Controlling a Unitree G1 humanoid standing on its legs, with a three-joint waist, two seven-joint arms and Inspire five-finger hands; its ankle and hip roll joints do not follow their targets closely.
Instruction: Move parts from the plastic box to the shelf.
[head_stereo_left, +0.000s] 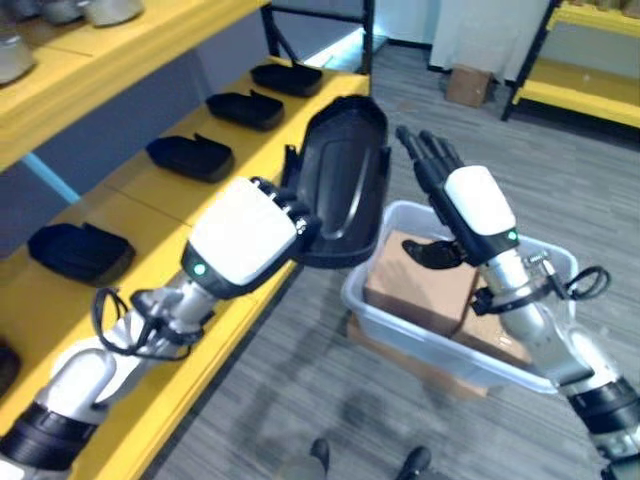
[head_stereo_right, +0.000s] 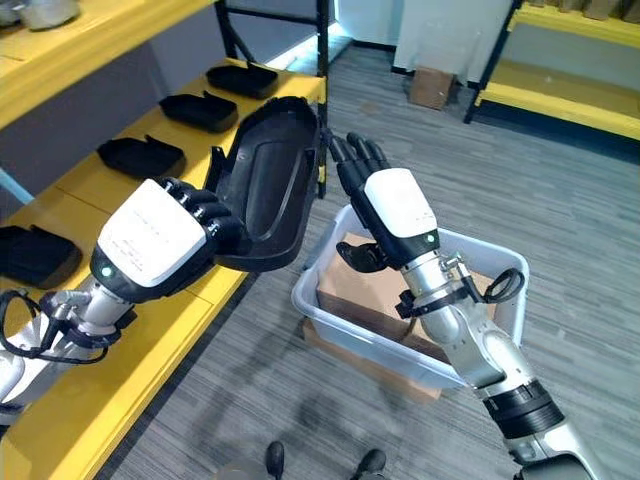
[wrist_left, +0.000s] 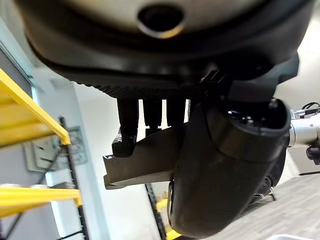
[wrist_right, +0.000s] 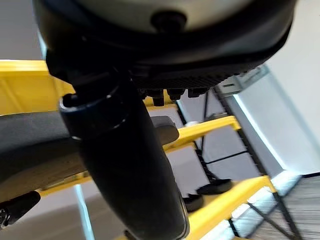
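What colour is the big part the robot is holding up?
Black: the part, gripped by the left hand, shows best in the right eye view.

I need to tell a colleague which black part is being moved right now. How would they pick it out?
Start at the long yellow shelf on the robot's left, where several black parts lie flat in a row. Just off its front edge, to the left of the clear plastic box, the left hand grips one black shell-shaped part. It alone is lifted and tilted up, hollow side showing, with the right hand open beside it.
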